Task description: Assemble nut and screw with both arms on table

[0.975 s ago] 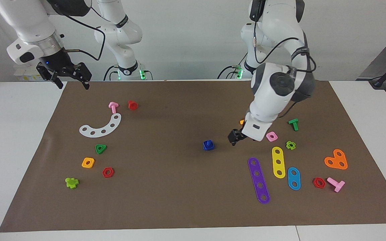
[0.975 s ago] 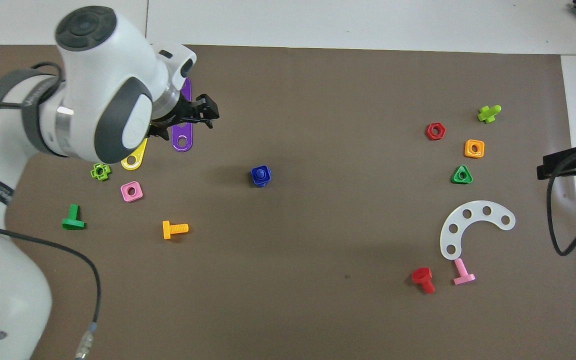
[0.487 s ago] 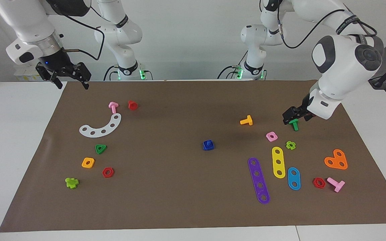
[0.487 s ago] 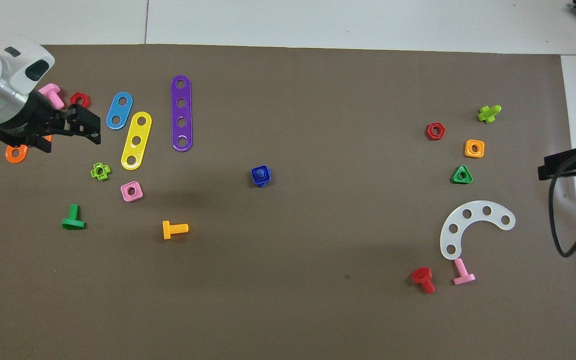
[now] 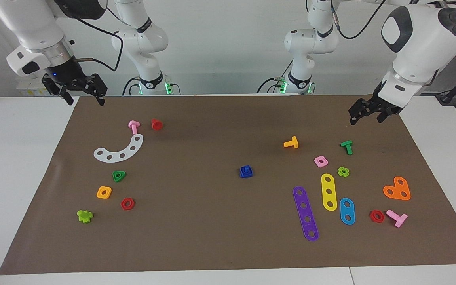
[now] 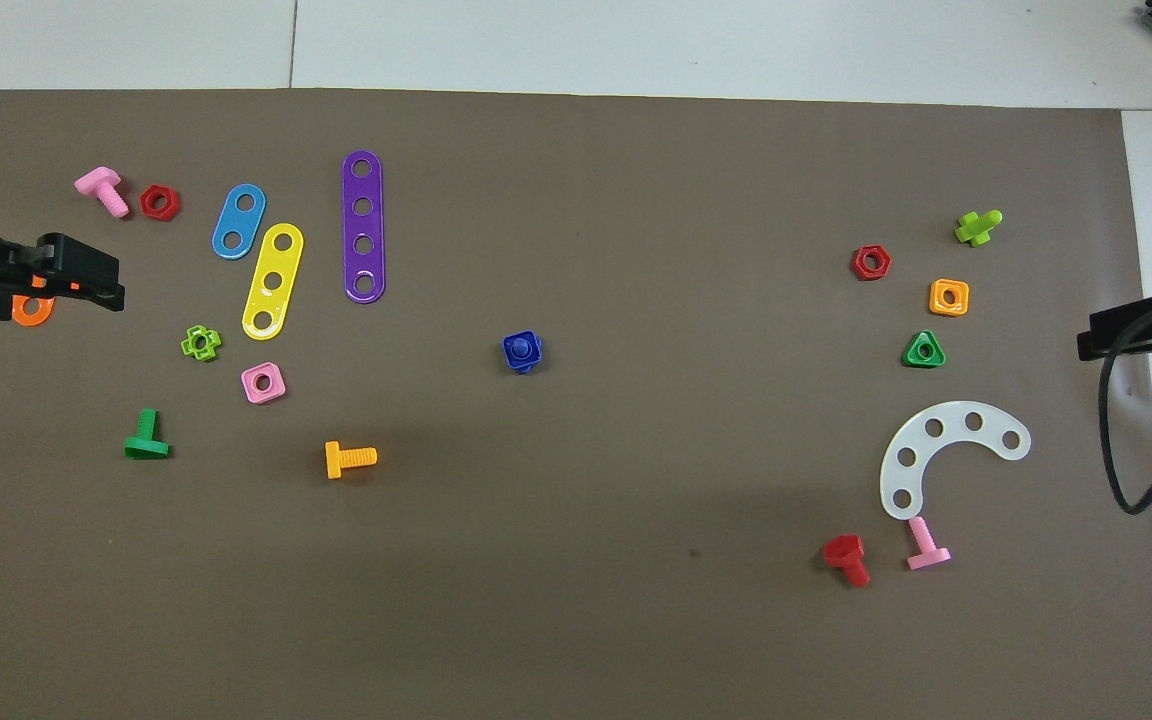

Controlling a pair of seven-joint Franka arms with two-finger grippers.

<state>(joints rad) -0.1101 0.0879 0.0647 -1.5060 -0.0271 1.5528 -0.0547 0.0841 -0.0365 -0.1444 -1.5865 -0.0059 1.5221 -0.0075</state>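
Observation:
The dark-blue nut (image 5: 246, 173) lies in the middle of the brown mat (image 5: 212, 241) on the white table (image 5: 14, 158). The dark-blue screw's shaft (image 5: 246, 168) stands up through the nut's hole, so the two sit as one piece. They also show in the overhead view: the nut (image 6: 515, 357) and the screw (image 6: 526, 347). My left gripper (image 5: 365, 118) hangs open and empty, raised over the mat's edge at the left arm's end; it also shows in the overhead view (image 6: 114, 285). My right gripper (image 5: 87, 101) waits open over the mat's edge at the right arm's end, and shows in the overhead view (image 6: 1088, 345).
Toward the left arm's end lie an orange bolt (image 5: 291, 142), a pink nut (image 5: 321, 161), a green bolt (image 5: 346, 146) and purple (image 5: 306, 213), yellow (image 5: 329, 191) and blue (image 5: 347, 211) strips. Toward the right arm's end lie a white arc (image 5: 119, 149), a green triangular nut (image 5: 119, 175) and an orange-yellow nut (image 5: 104, 192).
My left gripper has drawn away from beside the blue nut and screw, rising and swinging to the mat's edge at the left arm's end. The blue piece and the right arm have not moved.

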